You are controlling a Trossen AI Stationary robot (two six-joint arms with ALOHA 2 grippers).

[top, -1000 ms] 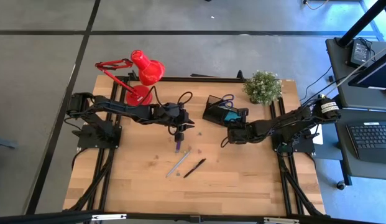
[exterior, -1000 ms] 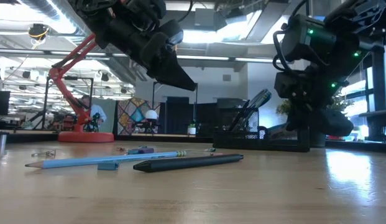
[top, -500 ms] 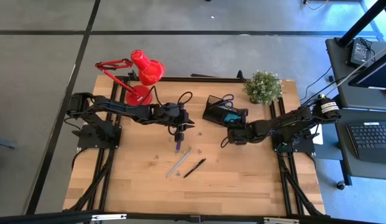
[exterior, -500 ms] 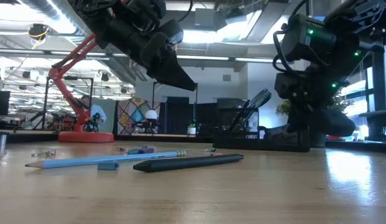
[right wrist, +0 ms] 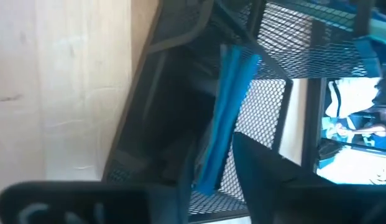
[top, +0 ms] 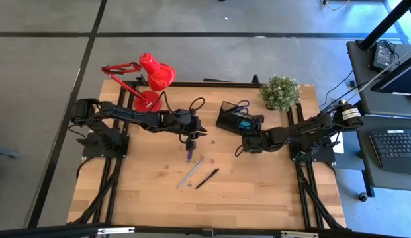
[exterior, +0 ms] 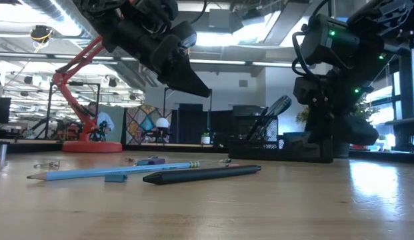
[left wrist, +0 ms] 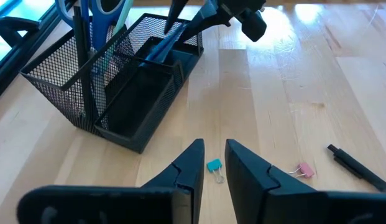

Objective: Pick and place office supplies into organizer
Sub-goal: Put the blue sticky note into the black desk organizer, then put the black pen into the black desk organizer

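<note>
Right wrist view: a teal pad point(right wrist: 227, 118) is seen between the parted right gripper point(right wrist: 214, 168) fingers, inside the organizer point(right wrist: 180, 93); whether it is gripped cannot be told.

red desk lamp point(top: 152, 79) | potted plant point(top: 280, 92) | wooden table point(top: 258, 192)

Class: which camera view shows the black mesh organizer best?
The left wrist view: the organizer shows whole, its compartments open to view. The high view shows it small; the low view only side-on, the right arm before it; the right wrist view only mesh.
</note>
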